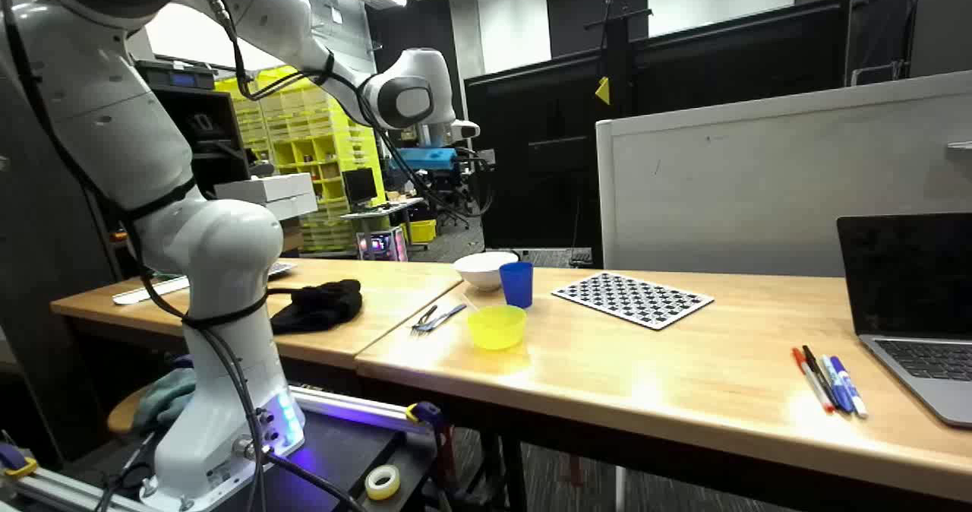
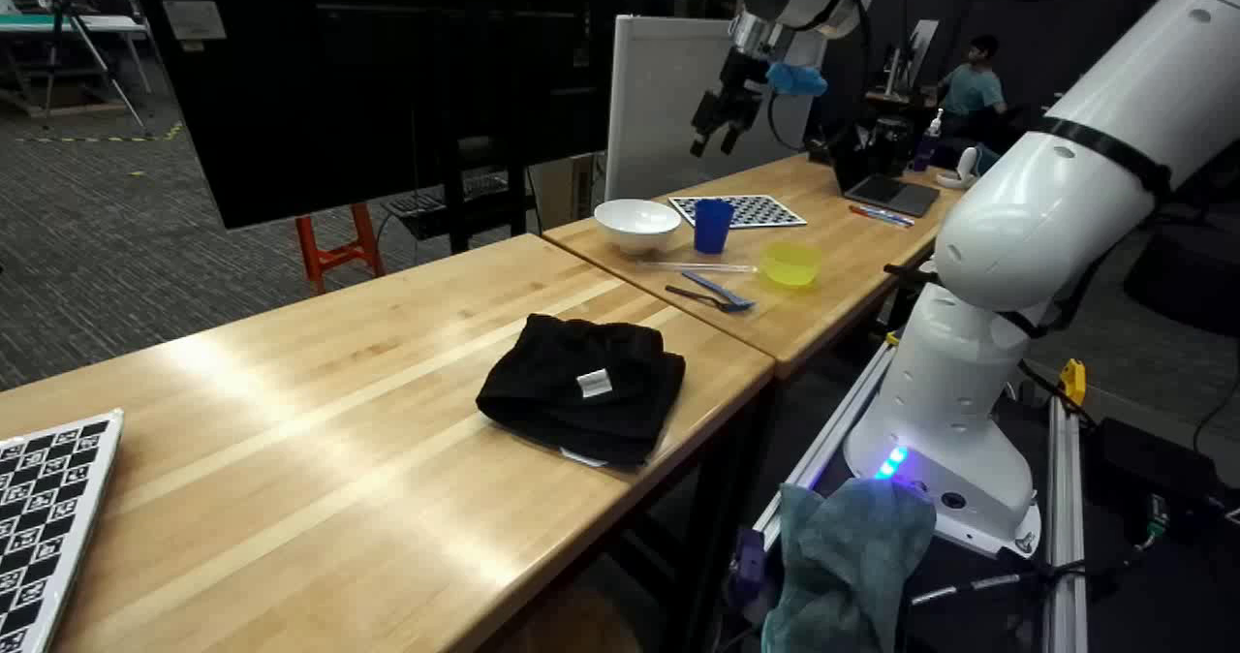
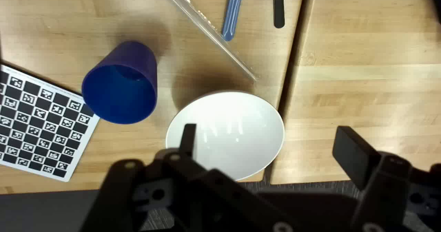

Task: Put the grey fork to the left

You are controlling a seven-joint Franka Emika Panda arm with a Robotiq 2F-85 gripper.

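Note:
The grey fork [image 1: 443,318] lies on the table left of the yellow bowl [image 1: 497,327] in an exterior view. It looks blue-grey in an exterior view [image 2: 717,291], where its head touches or overlaps a black fork [image 2: 699,296]. In the wrist view only the grey fork's handle [image 3: 233,13] shows at the top edge; its head is out of frame. My gripper [image 3: 267,137] is open and empty, high above the white bowl [image 3: 229,132]. In an exterior view the gripper [image 2: 714,143] hangs well above the table, away from the fork.
A blue cup [image 3: 120,87] stands near the white bowl. A clear thin stick [image 3: 206,27] lies close to the grey fork. A checkered board [image 1: 634,299], pens [image 1: 829,381] and a laptop [image 1: 911,307] lie along the table. Black cloth [image 2: 586,382] is on the adjoining table, across a gap.

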